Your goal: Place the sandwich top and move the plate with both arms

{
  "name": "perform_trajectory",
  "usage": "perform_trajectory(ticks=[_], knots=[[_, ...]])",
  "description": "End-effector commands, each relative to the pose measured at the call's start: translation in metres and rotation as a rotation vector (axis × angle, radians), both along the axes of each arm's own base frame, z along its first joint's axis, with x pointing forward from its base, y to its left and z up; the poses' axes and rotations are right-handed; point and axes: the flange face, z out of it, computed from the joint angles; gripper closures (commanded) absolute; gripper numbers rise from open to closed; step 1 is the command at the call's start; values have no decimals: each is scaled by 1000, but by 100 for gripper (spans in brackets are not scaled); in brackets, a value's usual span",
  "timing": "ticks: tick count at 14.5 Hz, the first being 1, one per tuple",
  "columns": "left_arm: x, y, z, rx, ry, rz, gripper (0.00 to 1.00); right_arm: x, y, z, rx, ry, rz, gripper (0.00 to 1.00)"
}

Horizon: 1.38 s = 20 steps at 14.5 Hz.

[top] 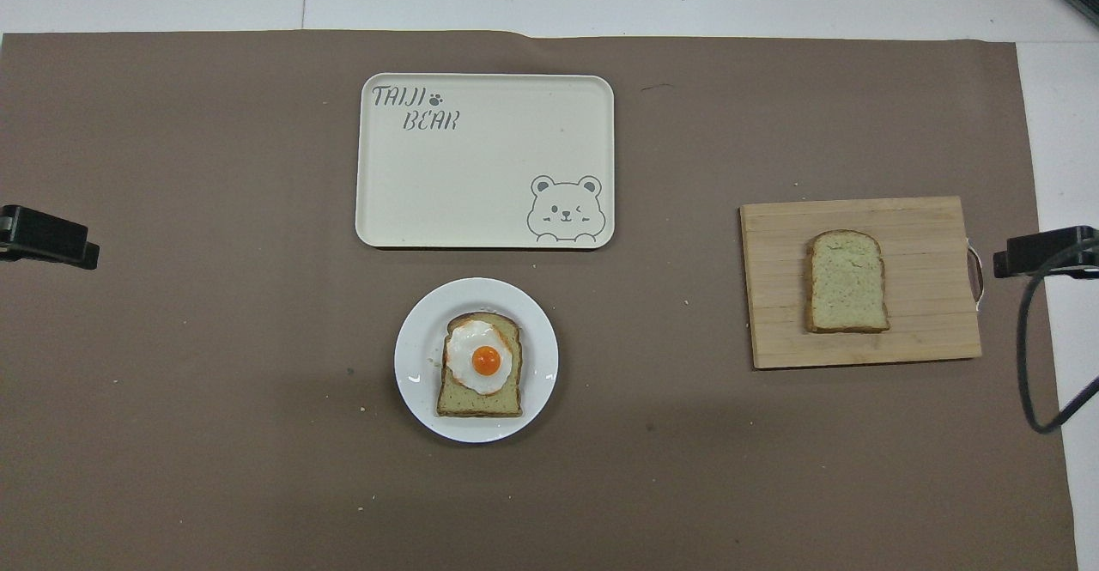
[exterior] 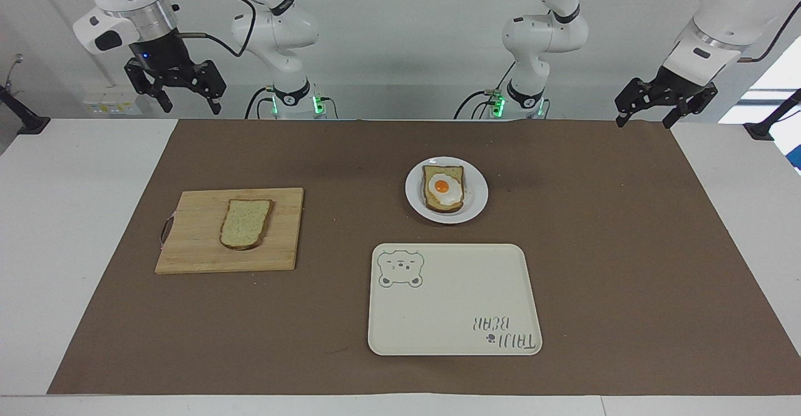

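The sandwich top [exterior: 245, 223], a plain pale slice with a brown crust, lies flat on a wooden cutting board [exterior: 194, 250] toward the right arm's end of the table. The small white plate [exterior: 478, 202] sits mid-table and carries a toast slice with a fried egg [exterior: 443, 189]. My right gripper [exterior: 189, 108] hangs open and empty, high over the table's right side, well clear of the board. My left gripper [exterior: 644, 122] is open too, raised over the mat's edge at the left arm's end. In the overhead view the slice [top: 847, 282] and plate [top: 416, 361] are unobstructed.
A cream rectangular tray with a bear drawing [exterior: 454, 303] lies just farther from the robots than the plate. A brown mat [exterior: 626, 247] covers most of the white table. The board has a small handle [exterior: 166, 228] at its outer end.
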Motion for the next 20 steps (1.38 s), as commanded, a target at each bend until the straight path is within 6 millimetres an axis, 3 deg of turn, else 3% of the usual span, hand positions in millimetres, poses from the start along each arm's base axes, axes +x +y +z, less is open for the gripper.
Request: perform_trajectory(ticks=[1, 20], knots=[[-1, 2, 3, 19, 6, 11, 0, -7, -4, -1, -8, -11, 16, 0], [-1, 2, 3, 19, 6, 11, 0, -3, 2, -9, 7, 2, 19, 0]])
